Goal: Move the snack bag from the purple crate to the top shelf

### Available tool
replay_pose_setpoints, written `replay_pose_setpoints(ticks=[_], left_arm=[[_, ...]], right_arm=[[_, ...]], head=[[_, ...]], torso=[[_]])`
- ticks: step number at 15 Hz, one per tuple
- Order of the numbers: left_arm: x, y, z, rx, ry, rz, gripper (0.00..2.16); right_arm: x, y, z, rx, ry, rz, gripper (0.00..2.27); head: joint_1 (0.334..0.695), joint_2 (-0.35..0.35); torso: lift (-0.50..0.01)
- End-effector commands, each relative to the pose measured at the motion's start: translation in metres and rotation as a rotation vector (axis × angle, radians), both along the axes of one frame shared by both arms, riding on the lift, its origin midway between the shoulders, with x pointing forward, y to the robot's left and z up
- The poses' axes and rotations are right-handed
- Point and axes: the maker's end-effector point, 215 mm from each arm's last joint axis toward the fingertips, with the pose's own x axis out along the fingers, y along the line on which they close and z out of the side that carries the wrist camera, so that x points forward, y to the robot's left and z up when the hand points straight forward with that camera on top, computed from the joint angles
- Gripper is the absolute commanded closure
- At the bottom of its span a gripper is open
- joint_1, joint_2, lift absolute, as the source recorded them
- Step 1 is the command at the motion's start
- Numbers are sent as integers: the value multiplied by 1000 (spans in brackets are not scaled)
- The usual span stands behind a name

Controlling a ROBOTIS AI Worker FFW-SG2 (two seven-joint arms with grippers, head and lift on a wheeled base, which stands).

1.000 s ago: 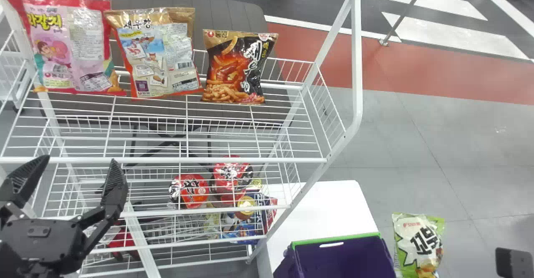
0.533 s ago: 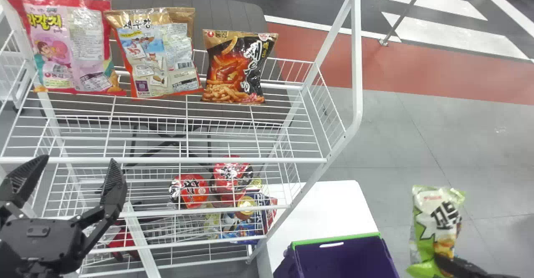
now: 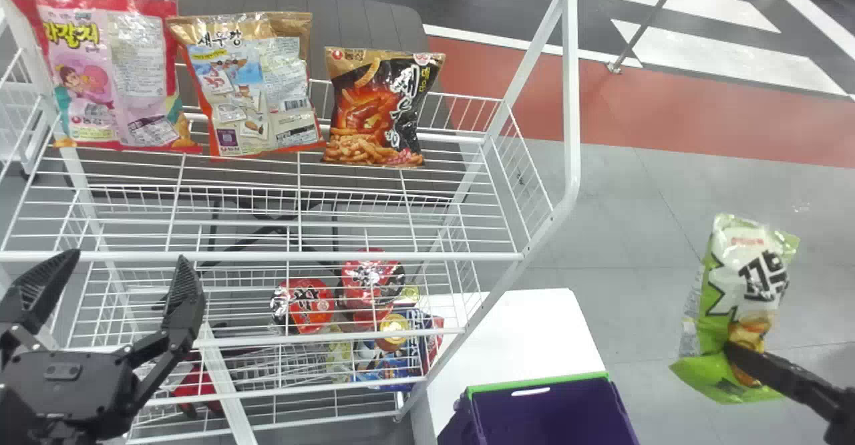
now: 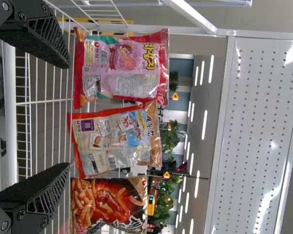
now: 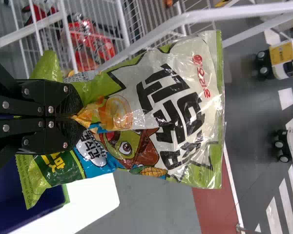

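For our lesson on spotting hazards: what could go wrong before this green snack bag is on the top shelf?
The right end effector pinches the green bag low, at a bunched fold; it might slip or flop. The white post stands between bag and top shelf; the bag could snag there. Near that post, it might also knock the dark bag on the shelf.

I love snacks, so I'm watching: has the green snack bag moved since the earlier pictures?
Yes. In the head view, the green snack bag has moved up and right, farther from the purple crate.
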Motion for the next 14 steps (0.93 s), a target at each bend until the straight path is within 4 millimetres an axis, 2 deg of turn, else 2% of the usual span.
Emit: replay_pose_setpoints(ticks=[1,4,7,10,14], left_arm=[[0,0,0,-1,0,0,103],[-1,-1,-1,1,2,-2,103],[-2,-2,-1,1,2,-3,103],[-2,-1,-3,4,6,-2,103],[-3,-3,-4,4,7,-7,103]], right_arm=[[12,30,25,67,-45,-6,1717],[31,70,46,119,-84,21,1717],[60,101,79,66,-164,103,1717],[87,140,85,41,-180,179,1717],[121,196,72,12,-150,260,1717]], head=[[695,-350],[695,-350],[695,-350],[695,-350],[695,-350]], torso=[[0],[0],[0],[0],[0]])
